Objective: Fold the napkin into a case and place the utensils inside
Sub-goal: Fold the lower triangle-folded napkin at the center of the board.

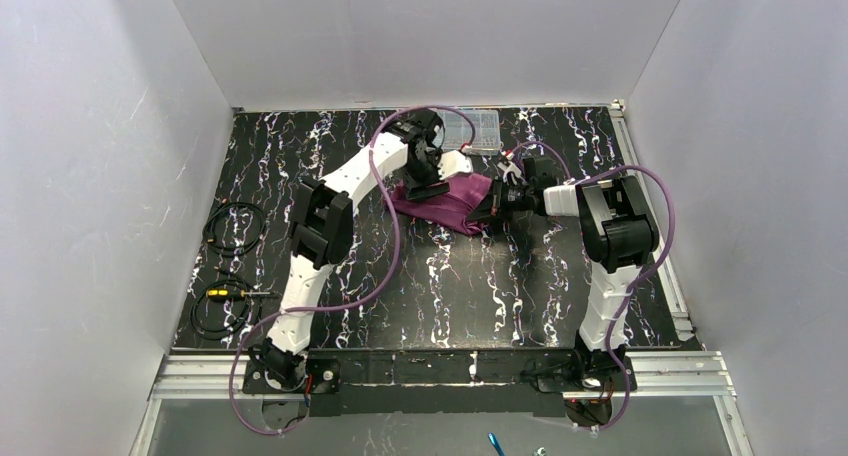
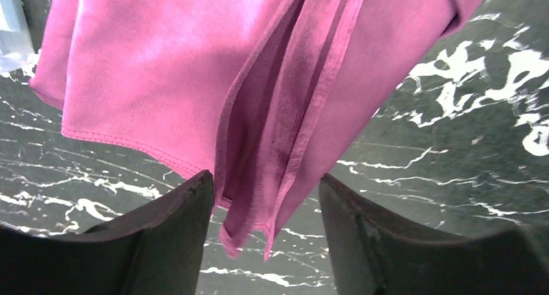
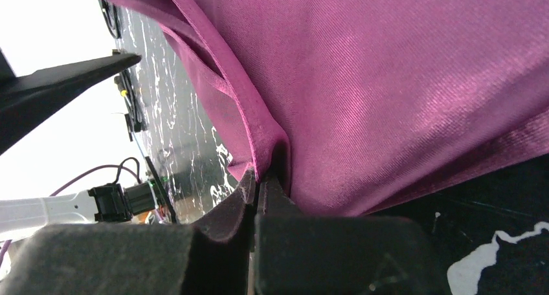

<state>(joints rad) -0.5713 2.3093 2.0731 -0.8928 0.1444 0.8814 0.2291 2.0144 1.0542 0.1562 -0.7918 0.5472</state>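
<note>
The plum-purple napkin [image 1: 447, 206] lies bunched at the middle back of the table, partly lifted between the two arms. My left gripper [image 1: 428, 183] hovers over its left part. In the left wrist view the left gripper [image 2: 262, 184] is open, and a folded corner of the napkin [image 2: 259, 114] hangs loose between the fingers [image 2: 178, 237]. My right gripper [image 1: 497, 204] is at the cloth's right end. Seen from the right wrist, that gripper [image 3: 264, 182] is shut on a hemmed fold of the napkin [image 3: 388, 94]. The utensils are out of view.
A clear plastic compartment box [image 1: 476, 129] stands at the back edge just behind the left gripper. Two coils of black cable [image 1: 234, 226] [image 1: 220, 308] lie at the table's left side. White walls enclose the black marbled table [image 1: 450, 286].
</note>
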